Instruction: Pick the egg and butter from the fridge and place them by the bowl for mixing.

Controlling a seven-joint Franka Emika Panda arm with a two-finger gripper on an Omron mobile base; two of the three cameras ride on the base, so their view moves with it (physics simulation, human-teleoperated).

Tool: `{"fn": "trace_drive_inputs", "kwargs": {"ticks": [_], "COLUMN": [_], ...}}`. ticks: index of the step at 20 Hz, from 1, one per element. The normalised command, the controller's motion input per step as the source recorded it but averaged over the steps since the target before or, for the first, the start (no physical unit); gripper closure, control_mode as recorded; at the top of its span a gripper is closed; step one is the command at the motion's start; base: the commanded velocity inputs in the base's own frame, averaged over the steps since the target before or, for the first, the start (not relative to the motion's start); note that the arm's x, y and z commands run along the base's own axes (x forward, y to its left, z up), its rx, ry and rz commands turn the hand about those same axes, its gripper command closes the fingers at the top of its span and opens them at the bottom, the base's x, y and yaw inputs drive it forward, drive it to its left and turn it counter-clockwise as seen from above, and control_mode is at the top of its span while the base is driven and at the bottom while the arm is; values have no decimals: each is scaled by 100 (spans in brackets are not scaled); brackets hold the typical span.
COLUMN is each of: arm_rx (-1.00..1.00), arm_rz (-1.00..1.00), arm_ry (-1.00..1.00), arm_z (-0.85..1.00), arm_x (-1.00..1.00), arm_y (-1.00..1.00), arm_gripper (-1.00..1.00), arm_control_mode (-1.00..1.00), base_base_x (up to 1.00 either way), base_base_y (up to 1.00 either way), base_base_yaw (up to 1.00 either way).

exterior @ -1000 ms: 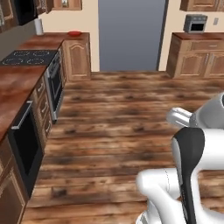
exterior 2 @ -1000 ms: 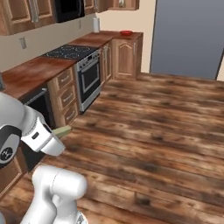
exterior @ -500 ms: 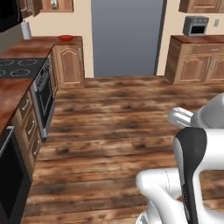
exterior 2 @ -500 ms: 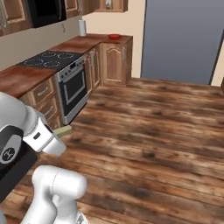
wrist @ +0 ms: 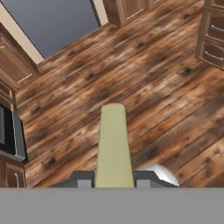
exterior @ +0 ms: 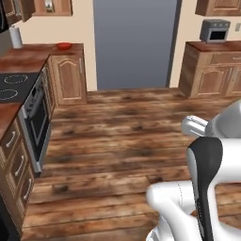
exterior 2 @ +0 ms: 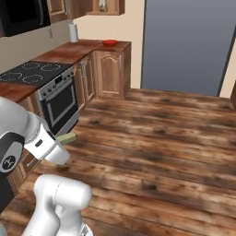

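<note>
1. Hand view is showing me the pale yellow elongated butter stick [wrist: 114,146] running up the middle of the frame from the bottom edge, and the two-finger gripper [wrist: 114,178] is clamping it tight at its near end, one grey finger [wrist: 81,178] on each side.
2. I am seeing the wooden plank floor [wrist: 166,87] passing beneath the stick across most of that frame, with the tall grey doorway panel in the upper left.
3. I am also catching wooden drawer fronts [wrist: 213,39] along the right edge of the hand view.
4. Right base view is giving me the butter stick [exterior 2: 66,137] again, poking out at the left centre of the frame past the white wrist of the arm [exterior 2: 44,143].
5. I am finding the small shallow red bowl [exterior 2: 109,42] resting on the wooden countertop [exterior 2: 83,48] in the upper left of the right base view, well apart from the held butter.
6. A white paper towel roll [exterior 2: 73,32] is standing on the same countertop, left of the bowl, and the black stovetop [exterior 2: 32,71] is lying further left and lower.
7. Left base view is placing the red bowl [exterior: 63,45] in the upper left, with the grey doorway panel filling the upper centre.
8. I am noting a grey toaster oven [exterior: 215,30] sitting on the counter in the upper right of the left base view.
</note>
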Motion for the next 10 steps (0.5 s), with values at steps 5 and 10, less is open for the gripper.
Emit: {"fn": "trace_drive_inputs", "kwargs": {"ticks": [5, 10], "arm_rx": [0, 0], "arm_rz": [0, 0], "arm_ry": [0, 0], "arm_z": [0, 0], "arm_x": [0, 0], "arm_y": [0, 0], "arm_gripper": [100, 100], "arm_control_mode": [100, 100], "base_base_x": [100, 100], "base_base_y": [15, 74], "base_base_yaw": [0, 0]}}
